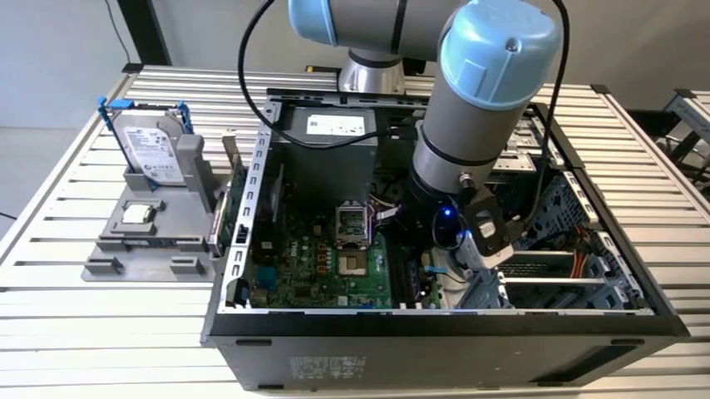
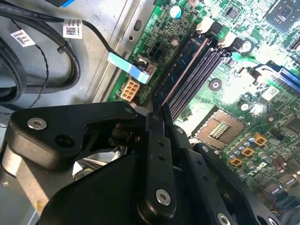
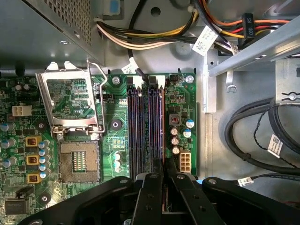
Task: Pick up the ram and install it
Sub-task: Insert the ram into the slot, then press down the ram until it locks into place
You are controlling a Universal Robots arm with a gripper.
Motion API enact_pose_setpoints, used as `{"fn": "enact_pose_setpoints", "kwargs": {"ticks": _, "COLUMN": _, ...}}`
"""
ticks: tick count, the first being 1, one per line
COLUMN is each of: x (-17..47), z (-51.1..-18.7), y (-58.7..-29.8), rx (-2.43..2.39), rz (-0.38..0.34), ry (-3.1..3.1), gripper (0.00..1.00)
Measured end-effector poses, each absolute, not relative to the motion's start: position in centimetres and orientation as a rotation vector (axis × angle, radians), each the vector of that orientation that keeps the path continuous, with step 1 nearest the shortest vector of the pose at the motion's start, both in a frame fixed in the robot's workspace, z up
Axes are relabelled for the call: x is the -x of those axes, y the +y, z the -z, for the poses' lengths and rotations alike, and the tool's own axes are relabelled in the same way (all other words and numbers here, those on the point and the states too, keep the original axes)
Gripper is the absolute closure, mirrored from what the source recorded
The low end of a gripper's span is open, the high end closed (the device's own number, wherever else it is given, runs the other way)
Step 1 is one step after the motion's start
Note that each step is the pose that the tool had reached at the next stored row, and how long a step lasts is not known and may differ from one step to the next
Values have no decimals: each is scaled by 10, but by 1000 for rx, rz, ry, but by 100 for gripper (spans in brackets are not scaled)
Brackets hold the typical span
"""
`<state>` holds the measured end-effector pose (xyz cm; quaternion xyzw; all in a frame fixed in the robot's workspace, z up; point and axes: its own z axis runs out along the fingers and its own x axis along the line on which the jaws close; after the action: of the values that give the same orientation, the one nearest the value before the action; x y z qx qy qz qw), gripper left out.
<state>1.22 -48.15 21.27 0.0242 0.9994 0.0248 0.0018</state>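
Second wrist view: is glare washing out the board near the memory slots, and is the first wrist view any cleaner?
In the second wrist view, bright glare bleaches the motherboard beside the memory slots; in the first wrist view the slots are evenly lit, though the gripper lies dark across their near end.

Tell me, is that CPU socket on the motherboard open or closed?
Open and empty: the CPU socket shows its bare contact grid, and its metal retention frame is flipped back off it.

- Desk (image 1: pixel 66 316): pale metal, ribbed with parallel slats, spanning the whole exterior view.
- Wall (image 1: pixel 66 33): plain grey, behind the desk's far edge.
- Upright post (image 1: pixel 146 29): dark, against the wall.
- Lighting: even, diffuse.
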Motion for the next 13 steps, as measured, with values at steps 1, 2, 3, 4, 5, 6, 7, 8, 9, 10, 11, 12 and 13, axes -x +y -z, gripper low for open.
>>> {"fn": "enact_pose_setpoints", "kwargs": {"ticks": 1, "x": -12, "z": -213, "y": -482, "rx": -76, "rz": -77, "ry": 3136, "gripper": 100}}
{"fn": "enact_pose_setpoints", "kwargs": {"ticks": 2, "x": -12, "z": -212, "y": -482, "rx": -76, "rz": -78, "ry": 3136, "gripper": 0}}
{"fn": "enact_pose_setpoints", "kwargs": {"ticks": 3, "x": -12, "z": -212, "y": -482, "rx": -76, "rz": -78, "ry": 3136, "gripper": 0}}
{"fn": "enact_pose_setpoints", "kwargs": {"ticks": 4, "x": -12, "z": -212, "y": -481, "rx": -76, "rz": -78, "ry": 3136, "gripper": 0}}
{"fn": "enact_pose_setpoints", "kwargs": {"ticks": 5, "x": -12, "z": -212, "y": -481, "rx": -76, "rz": -78, "ry": 3136, "gripper": 0}}
{"fn": "enact_pose_setpoints", "kwargs": {"ticks": 6, "x": -12, "z": -215, "y": -481, "rx": -77, "rz": -78, "ry": 3136, "gripper": 0}}
{"fn": "enact_pose_setpoints", "kwargs": {"ticks": 7, "x": -12, "z": -220, "y": -481, "rx": -78, "rz": -78, "ry": 3136, "gripper": 0}}
{"fn": "enact_pose_setpoints", "kwargs": {"ticks": 8, "x": -12, "z": -224, "y": -481, "rx": -78, "rz": -78, "ry": 3136, "gripper": 0}}
{"fn": "enact_pose_setpoints", "kwargs": {"ticks": 9, "x": -12, "z": -229, "y": -481, "rx": -78, "rz": -78, "ry": 3136, "gripper": 0}}
{"fn": "enact_pose_setpoints", "kwargs": {"ticks": 10, "x": -12, "z": -233, "y": -481, "rx": -78, "rz": -78, "ry": 3136, "gripper": 0}}
{"fn": "enact_pose_setpoints", "kwargs": {"ticks": 11, "x": -12, "z": -238, "y": -481, "rx": -78, "rz": -78, "ry": 3136, "gripper": 0}}
{"fn": "enact_pose_setpoints", "kwargs": {"ticks": 12, "x": -12, "z": -243, "y": -481, "rx": -78, "rz": -78, "ry": 3136, "gripper": 0}}
{"fn": "enact_pose_setpoints", "kwargs": {"ticks": 13, "x": -12, "z": -247, "y": -481, "rx": -78, "rz": -78, "ry": 3136, "gripper": 0}}
